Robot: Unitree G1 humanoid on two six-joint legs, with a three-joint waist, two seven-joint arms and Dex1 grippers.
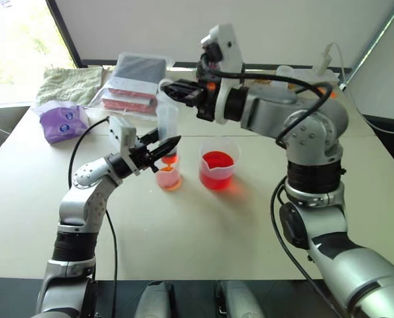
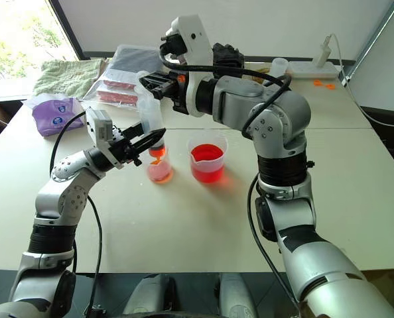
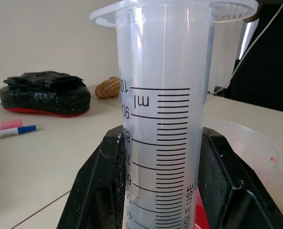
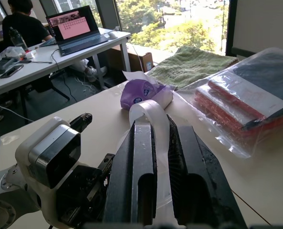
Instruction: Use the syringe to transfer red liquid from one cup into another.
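- Your left gripper [image 1: 169, 146] is nearest you, reaching in from the left with its black fingers [image 3: 96, 191] clamped tight on the lower barrel of the syringe [image 2: 150, 119].
- The syringe stands upright, its orange tip pointing down, right over the narrow cup [image 1: 168, 177].
- The narrow cup sits on the table [image 1: 184, 232] just under the left gripper, with a shallow layer of orange-red liquid [image 2: 160, 173] in it.
- The wide cup [image 1: 218, 163] stands just beside the narrow one, on its right, and holds deeper red; the two cups are close but not touching.
- Your right gripper [image 1: 169, 89] comes in from the right, above the cups, jaws pinched nearly together on the white plunger top [image 4: 148, 114] of the syringe.
- So you have both grippers on the one syringe: left low on the barrel, right up at the plunger.
- Farther back on the left lies a purple tissue pack [image 1: 63, 122], and behind it a green towel [image 1: 67, 83].
- A clear bag of red and dark flat packs [image 1: 134, 83] sits at the far side, behind the syringe.
- A white power strip [image 2: 316, 66] lies at the far right edge.
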